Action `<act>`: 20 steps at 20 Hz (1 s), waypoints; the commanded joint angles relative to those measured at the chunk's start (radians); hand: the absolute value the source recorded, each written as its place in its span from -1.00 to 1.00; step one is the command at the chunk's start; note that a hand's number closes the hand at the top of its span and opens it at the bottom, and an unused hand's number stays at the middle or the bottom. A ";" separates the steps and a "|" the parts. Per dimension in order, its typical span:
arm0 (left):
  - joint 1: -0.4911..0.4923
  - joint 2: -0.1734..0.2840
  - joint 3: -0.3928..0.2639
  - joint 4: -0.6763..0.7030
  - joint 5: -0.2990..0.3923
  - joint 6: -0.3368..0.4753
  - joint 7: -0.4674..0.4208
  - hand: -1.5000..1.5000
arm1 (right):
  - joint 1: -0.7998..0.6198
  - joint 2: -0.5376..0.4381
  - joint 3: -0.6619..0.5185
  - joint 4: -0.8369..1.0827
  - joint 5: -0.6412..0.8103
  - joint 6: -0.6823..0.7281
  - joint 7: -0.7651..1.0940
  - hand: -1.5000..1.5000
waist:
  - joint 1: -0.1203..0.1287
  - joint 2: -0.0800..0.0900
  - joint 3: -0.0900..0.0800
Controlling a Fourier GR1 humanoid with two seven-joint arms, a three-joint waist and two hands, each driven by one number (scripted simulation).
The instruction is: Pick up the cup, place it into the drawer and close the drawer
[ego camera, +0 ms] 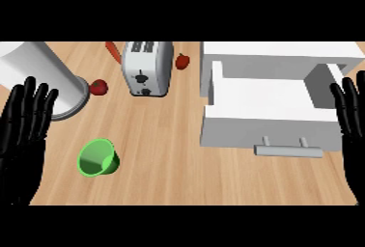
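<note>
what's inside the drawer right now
Nothing shows inside the open drawer, only its white floor. The cup sits on the counter. No part is covered.

Pale tan wood-grain bench (178,159), streaked lengthwise. Bright green plastic cup (98,157), darker green inside. Plain white box-shaped drawer (267,116) with light grey bar handle (287,150). Silver metal toaster (147,67), black slots and knobs. Two glossy red round vegetables (98,87) (183,61). Orange-red carrot-like piece (113,50). White cylinder (39,72) on grey base. Matte black left hand (22,140); matte black right hand (351,120).
</note>
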State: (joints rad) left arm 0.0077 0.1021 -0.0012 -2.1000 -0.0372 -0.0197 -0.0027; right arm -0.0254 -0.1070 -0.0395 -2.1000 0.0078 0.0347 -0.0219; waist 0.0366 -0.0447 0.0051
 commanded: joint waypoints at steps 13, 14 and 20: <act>0.163 -0.043 0.047 -0.031 0.326 -0.144 0.007 -1.00 | 0.023 0.024 0.023 0.000 -0.130 0.062 0.121 -1.00 | -0.035 0.044 -0.005; 0.126 -0.040 0.049 -0.012 0.316 -0.134 0.022 -1.00 | 0.035 0.061 0.069 0.024 -0.074 0.036 0.079 -1.00 | -0.036 0.044 -0.005; 0.134 -0.035 0.073 -0.006 0.350 -0.165 0.022 -1.00 | -0.033 0.057 0.073 -0.065 -0.108 0.012 0.235 -1.00 | -0.036 0.043 -0.005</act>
State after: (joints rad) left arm 0.1219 0.0666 0.0562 -2.0903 0.2822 -0.1679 0.0112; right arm -0.0477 -0.0549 0.0210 -2.0810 -0.0882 0.0674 0.1171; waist 0.0016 -0.0006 0.0001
